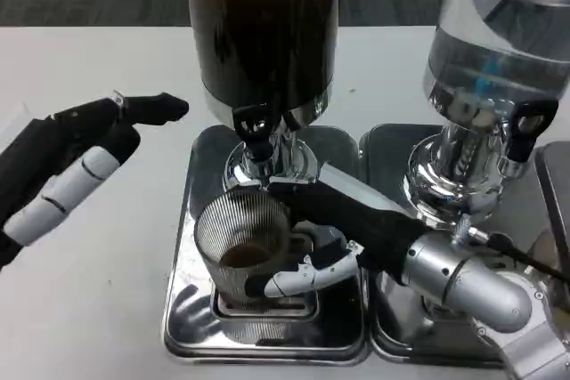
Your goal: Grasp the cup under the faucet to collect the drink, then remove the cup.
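A ribbed clear cup [242,242] sits at the lower centre of the frame on the grate of a shiny metal drip tray [191,246], directly below the black faucet [253,128] of a tall dispenser [263,24] filled with dark liquid. A little brown drink lies in the bottom of the cup.

The right hand [343,229] reaches in from the lower right and grips the cup — one dark finger runs along the far side near the rim, while white-and-black fingers [303,278] curl around the near side low down, so the cup is clasped between them. Its silver forearm [468,282] crosses in front of a second tray [392,153].

The left hand [76,166] hovers at the middle left of the frame above the white table [107,309], well apart from the cup and holding nothing. Its fingers are stretched out and loosely apart, the black tips pointing toward the dark dispenser.

At the upper right stands a second dispenser [499,33] with clear liquid, on a chrome base [454,171], its own black tap handle [525,122] at the right edge.
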Controlling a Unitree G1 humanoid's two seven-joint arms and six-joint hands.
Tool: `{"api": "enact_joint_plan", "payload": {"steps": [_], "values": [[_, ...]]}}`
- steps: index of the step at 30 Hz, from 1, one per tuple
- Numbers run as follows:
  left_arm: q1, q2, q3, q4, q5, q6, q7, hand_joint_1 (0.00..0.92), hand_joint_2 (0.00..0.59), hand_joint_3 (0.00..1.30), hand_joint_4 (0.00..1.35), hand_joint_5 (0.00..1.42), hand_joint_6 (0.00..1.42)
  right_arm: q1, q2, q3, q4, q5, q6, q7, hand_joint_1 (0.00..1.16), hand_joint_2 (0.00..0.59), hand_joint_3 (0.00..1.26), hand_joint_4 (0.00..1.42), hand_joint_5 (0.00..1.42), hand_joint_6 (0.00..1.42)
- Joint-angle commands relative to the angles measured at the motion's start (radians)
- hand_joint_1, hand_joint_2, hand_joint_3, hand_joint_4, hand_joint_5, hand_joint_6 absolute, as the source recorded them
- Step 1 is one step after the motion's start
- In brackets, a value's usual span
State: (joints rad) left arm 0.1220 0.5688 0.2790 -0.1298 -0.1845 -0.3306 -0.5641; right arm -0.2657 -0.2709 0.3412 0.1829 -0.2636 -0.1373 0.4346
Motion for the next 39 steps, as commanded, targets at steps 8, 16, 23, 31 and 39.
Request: {"api": "enact_joint_plan", "payload": {"steps": [8,16,23,31,39], "values": [[0.01,0.006,0.008,-0.02,0.009,0.007,0.008,0.0,0.212,0.36,0.28,0.22,0.14,0.048,0.012,0.015,-0.047,-0.068,0.015,-0.077,0.92,0.169,0.41,0.4,0.5,0.46],[0.012,0.005,0.008,-0.027,0.013,0.007,0.008,0.0,0.217,0.36,0.28,0.22,0.14,0.08,0.014,0.01,-0.08,-0.106,0.017,-0.135,0.92,0.185,0.5,0.48,0.57,0.52],[0.01,0.005,0.008,-0.025,0.016,0.004,0.009,0.0,0.218,0.36,0.28,0.22,0.14,0.1,0.011,-0.001,-0.089,-0.108,0.004,-0.17,0.93,0.191,0.55,0.55,0.63,0.59],[0.003,0.007,0.005,-0.017,0.016,0.003,0.004,0.0,0.219,0.36,0.28,0.22,0.14,0.12,0.014,-0.023,-0.103,-0.081,0.006,-0.181,0.93,0.191,0.58,0.58,0.67,0.63],[-0.01,0.005,-0.007,-0.003,0.013,0.0,-0.001,0.0,0.221,0.35,0.28,0.22,0.14,0.135,0.006,-0.045,-0.137,-0.057,0.034,-0.157,0.93,0.191,0.59,0.6,0.68,0.64]]}}
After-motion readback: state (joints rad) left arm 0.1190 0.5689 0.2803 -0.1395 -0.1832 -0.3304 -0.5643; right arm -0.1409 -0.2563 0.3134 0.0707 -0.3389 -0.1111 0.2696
